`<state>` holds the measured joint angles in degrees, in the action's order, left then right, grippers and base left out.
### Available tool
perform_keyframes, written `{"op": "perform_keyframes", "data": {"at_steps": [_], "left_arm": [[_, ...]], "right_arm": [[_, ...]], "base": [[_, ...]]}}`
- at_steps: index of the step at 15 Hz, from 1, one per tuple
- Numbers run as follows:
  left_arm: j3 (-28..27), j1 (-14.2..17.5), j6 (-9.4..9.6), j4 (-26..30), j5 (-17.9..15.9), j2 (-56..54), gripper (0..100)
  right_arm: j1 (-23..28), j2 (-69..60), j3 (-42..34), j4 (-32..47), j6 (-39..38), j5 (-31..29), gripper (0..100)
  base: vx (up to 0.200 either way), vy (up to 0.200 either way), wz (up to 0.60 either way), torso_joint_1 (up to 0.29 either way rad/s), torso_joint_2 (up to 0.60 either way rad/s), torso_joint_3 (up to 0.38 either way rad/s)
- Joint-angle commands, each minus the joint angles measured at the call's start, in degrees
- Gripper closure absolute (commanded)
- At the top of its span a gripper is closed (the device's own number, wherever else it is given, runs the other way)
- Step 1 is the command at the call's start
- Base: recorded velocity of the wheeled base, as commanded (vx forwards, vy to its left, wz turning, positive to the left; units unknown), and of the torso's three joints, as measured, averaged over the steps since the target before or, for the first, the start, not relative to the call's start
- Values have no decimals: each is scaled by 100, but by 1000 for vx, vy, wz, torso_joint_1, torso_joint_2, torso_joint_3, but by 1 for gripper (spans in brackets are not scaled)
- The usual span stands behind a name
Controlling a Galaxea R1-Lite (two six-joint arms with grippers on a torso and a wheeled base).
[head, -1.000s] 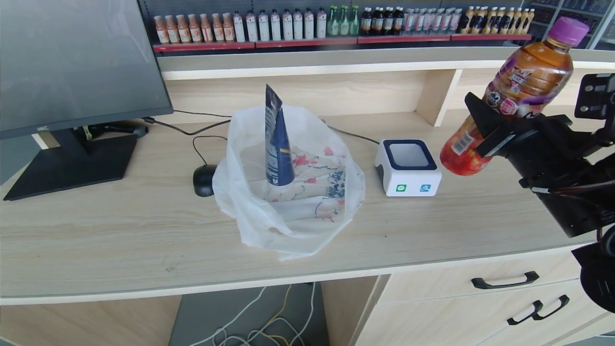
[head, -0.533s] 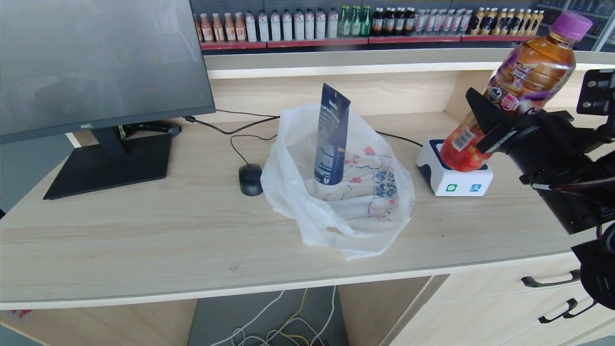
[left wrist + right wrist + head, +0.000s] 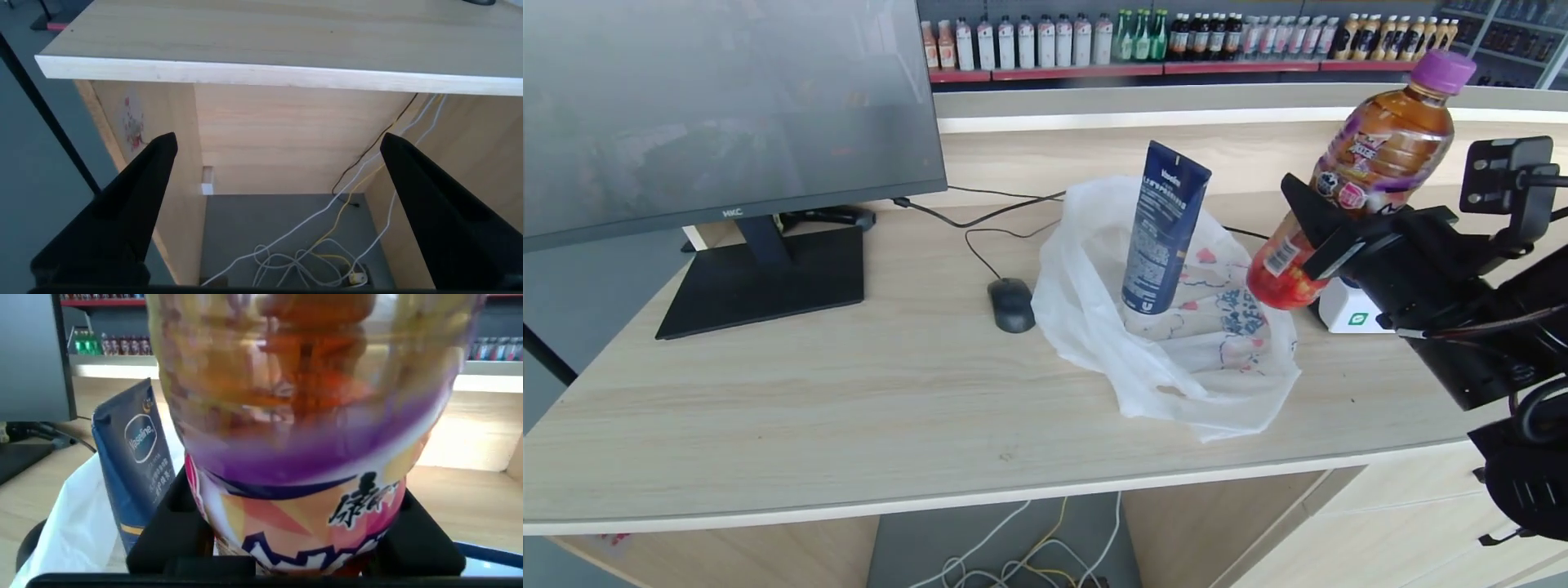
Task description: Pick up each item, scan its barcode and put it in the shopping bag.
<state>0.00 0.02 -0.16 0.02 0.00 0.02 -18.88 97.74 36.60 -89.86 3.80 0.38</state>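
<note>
Amber bottle [image 3: 1364, 175]: right of centre in the head view and held clear of the counter. It is tilted, with the purple cap toward the upper right and the base low over the bag's right rim, in front of the scanner.
Right gripper [image 3: 1339, 224]: clamped round the bottle's labelled middle, which leaves the barcode near the base exposed.
Likely reason: the base-first tilt looks suited to lowering it into the bag; whether the scan is done I cannot tell.
Bag [image 3: 1176, 367]: white plastic, centre right, mouth slumped open, with a blue tube [image 3: 1164, 229] standing upright inside.
Scanner [image 3: 1352, 314]: white box, mostly hidden behind the bottle, just beside the bag.
Left gripper [image 3: 278, 220]: fingers spread wide and empty, held in front of the counter at about table-top height, above the cables [image 3: 310, 245].
Counter [image 3: 809, 408]: pale wood-grain, with the monitor [image 3: 727, 106] at upper left and the mouse [image 3: 1011, 304] left of the bag.
Room: a shop shelf [image 3: 1143, 69] of drinks runs along the top edge.
</note>
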Motion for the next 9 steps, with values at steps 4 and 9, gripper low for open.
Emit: {"op": "perform_keyframes", "data": {"at_steps": [4, 9], "left_arm": [[0, -2, -2, -2, 0, -2, 0], [0, -2, -2, -2, 0, -2, 0]], "right_arm": [[-441, 526, 146, -14, 59, 33, 100], [-133, 1019, 234, -14, 59, 33, 100]], "base": [[0, 0, 0, 0, 0, 0], [0, 0, 0, 0, 0, 0]]}}
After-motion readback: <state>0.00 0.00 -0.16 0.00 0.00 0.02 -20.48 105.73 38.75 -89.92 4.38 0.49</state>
